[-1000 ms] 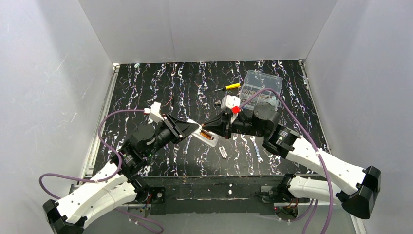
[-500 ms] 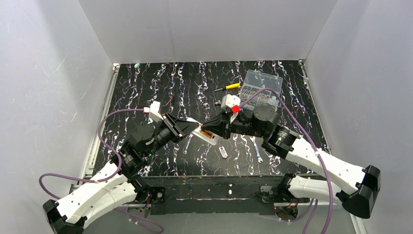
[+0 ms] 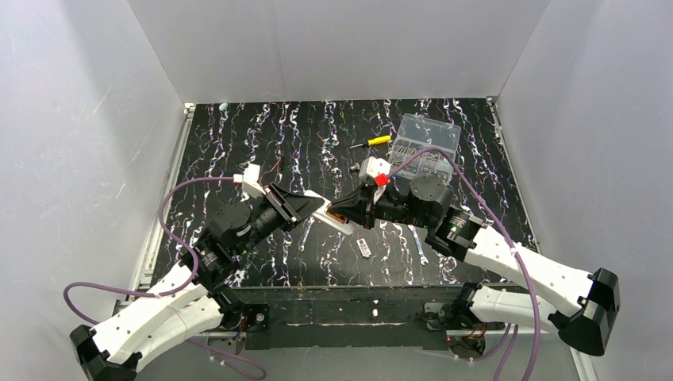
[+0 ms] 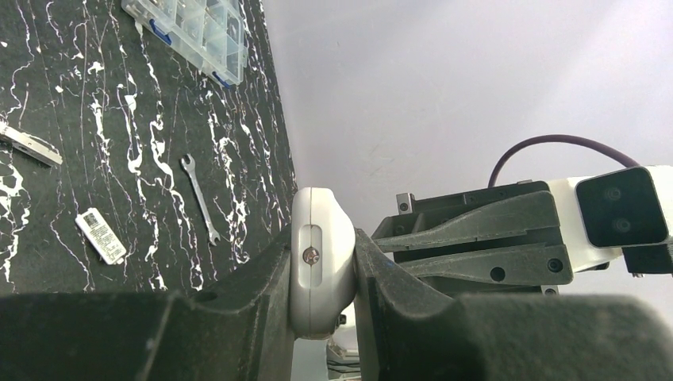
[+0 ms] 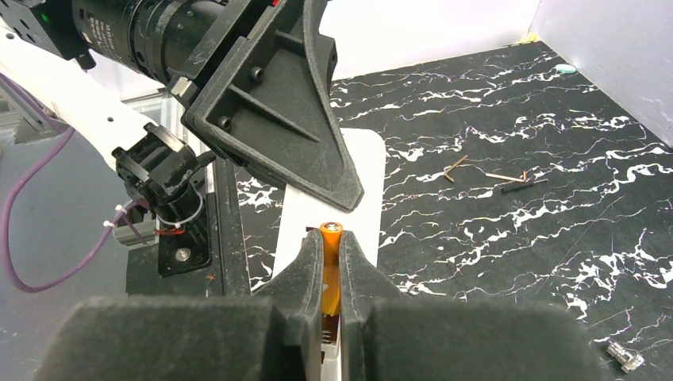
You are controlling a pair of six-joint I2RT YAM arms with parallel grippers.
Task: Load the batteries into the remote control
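The left pincer (image 4: 321, 298) is clamped on the white remote control (image 4: 321, 230), holding it clear of the tabletop (image 3: 262, 143). The right pincer (image 5: 330, 274) pinches one orange battery (image 5: 331, 234) at the remote's back. This looks like the insertion step. The next move calls for lining the battery up with the compartment and pressing it in.

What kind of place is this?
Probably a robot lab bench, not a house: white walls around a black table, a left arm and right arm bolted on, a clear parts box.
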